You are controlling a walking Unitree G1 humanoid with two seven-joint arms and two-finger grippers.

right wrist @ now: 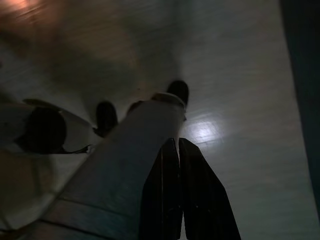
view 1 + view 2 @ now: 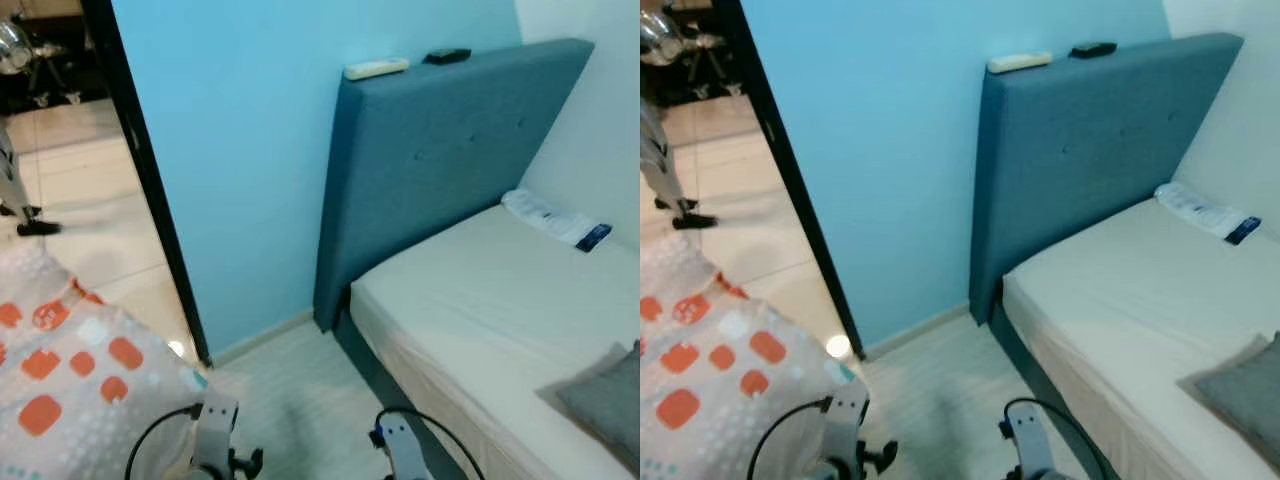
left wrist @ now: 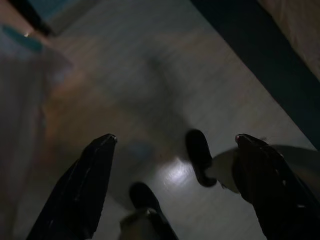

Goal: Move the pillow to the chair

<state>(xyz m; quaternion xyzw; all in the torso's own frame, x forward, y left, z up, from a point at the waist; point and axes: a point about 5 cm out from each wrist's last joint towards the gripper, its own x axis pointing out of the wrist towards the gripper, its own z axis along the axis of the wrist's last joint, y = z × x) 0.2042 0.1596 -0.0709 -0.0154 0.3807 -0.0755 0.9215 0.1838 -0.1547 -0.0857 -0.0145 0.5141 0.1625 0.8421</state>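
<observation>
Both arms hung low at the near edge, wrists just showing over the pale plank floor (image 2: 290, 400). Left gripper (image 3: 175, 150) had its two black fingers spread wide with nothing between them; right gripper (image 1: 180, 165) had its fingers pressed together, empty, pointing down at the glossy boards beside the robot's grey leg (image 1: 125, 165). To the near left lay a bulky padded thing (image 2: 70, 370), soft and puffy, white cloth with orange rounded squares and pale dots, just left of the left arm and not touched by it. On the right stood a bed (image 2: 500, 320) with a smooth cream sheet and a blue padded fabric headboard (image 2: 440, 160). A grey cushion (image 2: 605, 400) rested at its near right corner.
</observation>
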